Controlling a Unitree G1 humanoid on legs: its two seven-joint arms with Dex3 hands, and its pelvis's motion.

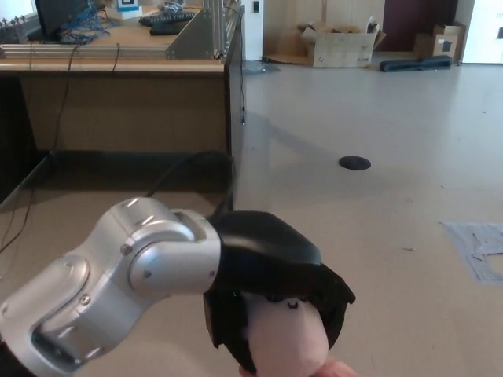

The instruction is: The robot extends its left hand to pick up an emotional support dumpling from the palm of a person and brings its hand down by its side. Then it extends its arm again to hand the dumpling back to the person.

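Observation:
My left hand [271, 283] reaches in from the lower left on a silver arm and is wrapped over a pale pink dumpling toy [284, 338] at the bottom edge of the head view. Black fingers [336, 305] curl down the toy's right side and the thumb presses its left side. A small drawn face shows on the toy just under my palm. A sliver of a person's hand [338, 367] shows beneath the toy. My right hand does not show.
A wooden desk [118, 67] with a metal frame and cables stands at the back left. Cardboard boxes [338, 43] line the far wall. A black floor disc [355, 162] and a grey sheet [479, 247] lie on the floor to the right.

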